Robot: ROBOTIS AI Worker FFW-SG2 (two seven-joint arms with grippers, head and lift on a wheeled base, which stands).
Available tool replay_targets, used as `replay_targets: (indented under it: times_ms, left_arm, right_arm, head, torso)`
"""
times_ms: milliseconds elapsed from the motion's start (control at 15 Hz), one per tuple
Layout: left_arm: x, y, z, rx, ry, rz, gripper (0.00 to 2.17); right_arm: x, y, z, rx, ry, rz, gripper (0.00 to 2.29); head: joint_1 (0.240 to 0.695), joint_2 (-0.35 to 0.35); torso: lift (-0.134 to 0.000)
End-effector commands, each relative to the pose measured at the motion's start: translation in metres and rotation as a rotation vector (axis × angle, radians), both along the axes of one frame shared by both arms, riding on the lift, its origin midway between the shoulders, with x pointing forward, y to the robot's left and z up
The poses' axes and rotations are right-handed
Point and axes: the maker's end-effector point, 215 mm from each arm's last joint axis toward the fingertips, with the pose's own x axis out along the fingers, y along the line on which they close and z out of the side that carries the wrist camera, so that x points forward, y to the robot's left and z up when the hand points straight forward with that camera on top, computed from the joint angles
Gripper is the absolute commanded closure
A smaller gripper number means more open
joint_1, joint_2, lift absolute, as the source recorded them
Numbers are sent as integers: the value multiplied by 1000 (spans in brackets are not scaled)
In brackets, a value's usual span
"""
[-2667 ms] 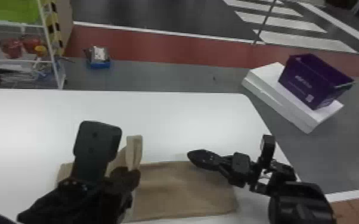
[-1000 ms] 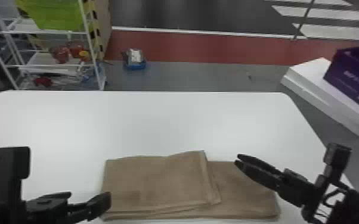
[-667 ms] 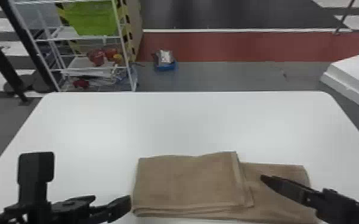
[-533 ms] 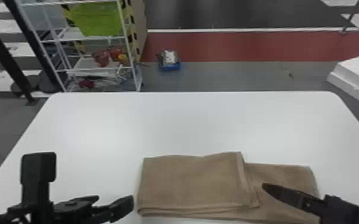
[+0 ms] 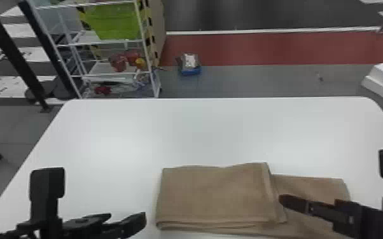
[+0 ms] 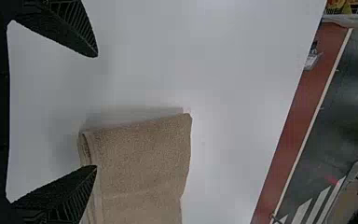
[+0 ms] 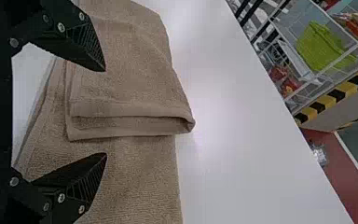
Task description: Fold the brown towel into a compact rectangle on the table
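Because the towel's (image 5: 213, 194) left part is doubled over and stops short of the right end, a lower step remains there, probably meant for the next fold. It lies flat along the near side of the counter (image 5: 200, 127), presumably to suit both arms. The right gripper (image 7: 105, 112) hangs over that step, jaws apart and empty, seemingly placed to take the right end. The left gripper (image 6: 96, 111) is by the folded end, its jaws also spread, perhaps ready to steady the layers.
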Motion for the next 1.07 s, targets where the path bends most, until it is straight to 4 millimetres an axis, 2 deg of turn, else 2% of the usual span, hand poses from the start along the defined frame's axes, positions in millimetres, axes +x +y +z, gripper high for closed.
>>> replay_targets:
  times_ms: [0, 333, 533, 600, 733, 1000]
  left_arm:
    - [0, 4, -2, -11, 1, 9, 33]
    - [7, 5, -3, -18, -17, 13, 33]
    - [9, 5, -3, -19, -20, 15, 33]
    - [8, 5, -4, -21, -17, 15, 33]
    - [8, 6, -4, -21, -17, 16, 33]
    - [9, 6, -4, -22, -20, 17, 33]
  right_arm:
    - [12, 5, 4, -30, -14, 5, 286]
    - [31, -5, -3, -116, -11, -23, 289]
    - [38, -3, -10, -120, 6, -19, 306]
    - [38, 0, -13, -115, 16, -13, 404]
    - [37, 4, -22, -120, 37, -5, 404]
    - [39, 10, -27, -133, 46, 10, 407]
  head:
    - [695, 101]
    - [695, 97]
    - [695, 95]
    - [695, 95]
    - [695, 97]
    - [695, 108]
  torso:
    - [-123]
    - [-123]
    - [-123]
    - [-123]
    - [-123]
    - [-123]
